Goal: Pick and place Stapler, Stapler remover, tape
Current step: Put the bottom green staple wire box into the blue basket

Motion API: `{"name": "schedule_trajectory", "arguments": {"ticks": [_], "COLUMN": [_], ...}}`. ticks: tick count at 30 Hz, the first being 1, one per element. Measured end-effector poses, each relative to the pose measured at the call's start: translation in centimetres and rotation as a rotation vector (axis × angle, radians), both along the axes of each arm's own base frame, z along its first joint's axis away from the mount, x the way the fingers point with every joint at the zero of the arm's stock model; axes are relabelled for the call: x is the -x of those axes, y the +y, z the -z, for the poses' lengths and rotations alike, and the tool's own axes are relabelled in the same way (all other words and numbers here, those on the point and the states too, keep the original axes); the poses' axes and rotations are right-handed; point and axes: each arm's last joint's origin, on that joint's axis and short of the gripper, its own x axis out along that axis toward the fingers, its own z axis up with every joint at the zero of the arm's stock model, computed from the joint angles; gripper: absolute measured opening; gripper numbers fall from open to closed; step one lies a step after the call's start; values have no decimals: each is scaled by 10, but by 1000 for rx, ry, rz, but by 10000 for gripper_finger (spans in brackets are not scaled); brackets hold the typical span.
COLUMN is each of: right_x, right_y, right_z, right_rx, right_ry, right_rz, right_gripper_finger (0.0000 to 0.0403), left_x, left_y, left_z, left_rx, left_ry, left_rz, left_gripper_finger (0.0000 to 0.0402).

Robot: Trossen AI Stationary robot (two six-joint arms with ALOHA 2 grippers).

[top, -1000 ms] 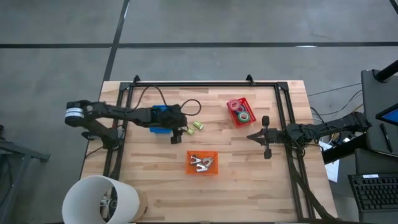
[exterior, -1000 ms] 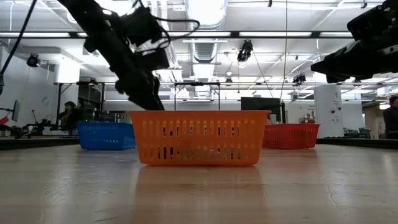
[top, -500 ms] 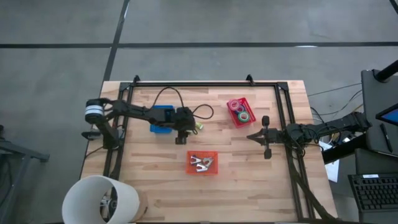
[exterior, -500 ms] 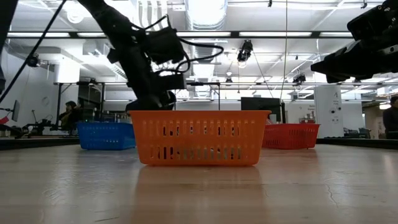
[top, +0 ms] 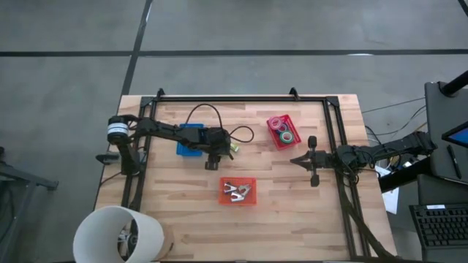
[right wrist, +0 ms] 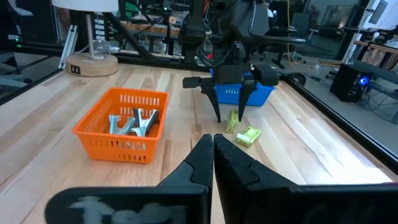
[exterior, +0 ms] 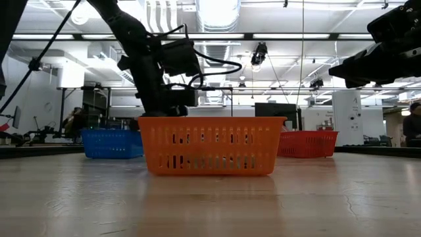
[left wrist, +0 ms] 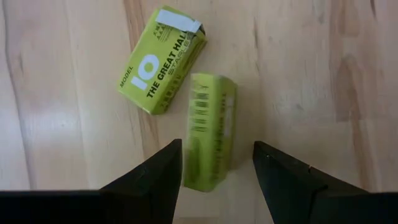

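Observation:
Two small green staple boxes lie on the bare wood between the bins. In the left wrist view one box lies flat, and the other stands on a long side. My left gripper is open, points down, and has one finger on each side of the standing box. The high view places it just right of the blue bin. The tape rolls sit in the red bin. Metal staple removers lie in the orange bin. My right gripper waits shut near the table's right side. My left gripper comes at the standing green box from above, its fingers lying across the box's width. A gap shows beside one finger. Whether the other finger touches the box's side I cannot tell. The box rests on the table.
A black frame rail runs along the far edge and down both sides. A white lamp shade stands at the near left corner. The left arm's cable loops above the green boxes. Bare wood lies between the orange bin and the near edge.
My left gripper has come down over the green boxes, staying open. The right arm has kept still, and no object has moved.

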Motion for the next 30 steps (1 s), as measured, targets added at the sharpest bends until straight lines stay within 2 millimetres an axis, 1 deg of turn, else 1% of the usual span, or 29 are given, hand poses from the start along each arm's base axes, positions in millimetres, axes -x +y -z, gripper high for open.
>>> {"name": "schedule_trajectory", "arguments": {"ticks": [5,12,15,18,22,26,30], "right_x": [0,0,0,0,0,0,0], "right_y": [0,0,0,0,0,0,0], "right_z": [0,0,0,0,0,0,0], "right_rx": [0,2,0,2,3,3,1], "right_ry": [0,1,2,4,4,3,3], "right_rz": [0,0,0,0,0,0,0], "right_gripper_finger": [8,8,8,8,8,8,8], "left_x": [-1,-5,-5,-5,-5,-4,1], "left_y": [0,0,0,-1,-1,-1,-2], "left_z": [-1,-2,-2,-2,-3,-5,-13], "left_rx": [3,41,57,92,113,153,191], "left_ry": [-11,-75,-84,-88,-96,-109,-113], "left_rz": [-8,-64,-84,-105,-146,-226,-302], "left_gripper_finger": [202,202,192,163,102,42,41]}}
